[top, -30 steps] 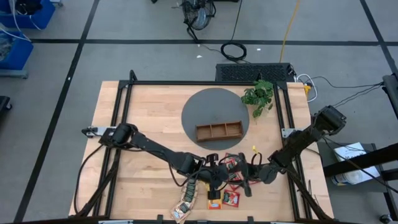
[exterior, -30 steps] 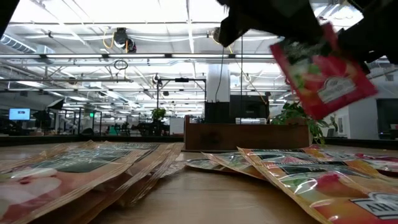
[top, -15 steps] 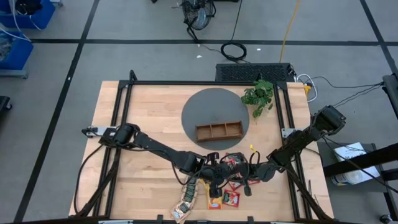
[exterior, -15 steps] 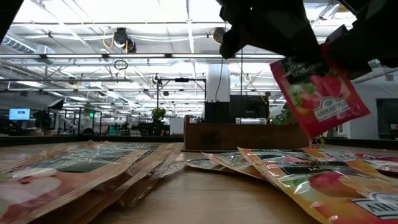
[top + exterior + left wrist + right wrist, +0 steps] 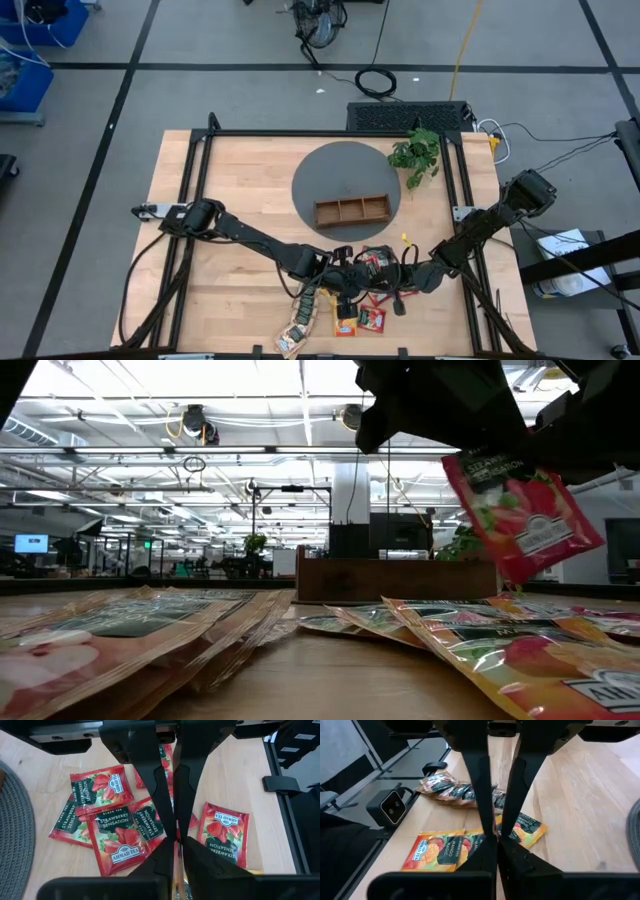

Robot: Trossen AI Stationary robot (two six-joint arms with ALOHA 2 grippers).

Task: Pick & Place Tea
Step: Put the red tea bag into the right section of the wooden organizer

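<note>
A red tea packet point(image 5: 522, 515) hangs in the air over the near middle of the table, also seen in the high view point(image 5: 376, 264). My left gripper point(image 5: 352, 278) comes at it from the left and is starting to let go of it. My right gripper point(image 5: 398, 276) comes from the right and is shut on it. Under them lie several red tea packets point(image 5: 112, 832) flat on the wood. Orange tea packets point(image 5: 437, 851) and a fanned stack of beige ones point(image 5: 447, 790) lie nearer the front edge. The brown three-compartment tray point(image 5: 352, 211) stands on a round grey mat point(image 5: 320, 180). My left gripper is opening its two fingers around the red packet at the upper edge, near one top corner point(image 5: 455, 458); in its wrist view the packet shows edge-on point(image 5: 176, 862). The fingers slant down from the table's left. The packet hangs tilted below, clear of the table. My right gripper pinches the same packet at its upper edge near the other top corner point(image 5: 545, 460), coming almost level from the table's right. In its own wrist view the shut fingers point(image 5: 482, 795) hide the place of contact. The packet hangs below the fingers.
A green plant point(image 5: 417, 155) stands at the mat's far right. A small camera point(image 5: 392, 807) sits at the front edge beside the beige stack. Black frame rails point(image 5: 200, 170) run along the table's sides. Bare wood lies on the left half.
My right gripper has shut on the red packet that my left gripper was holding up. The packet has dipped a little and rocked under the two grippers, staying clear of the table.
</note>
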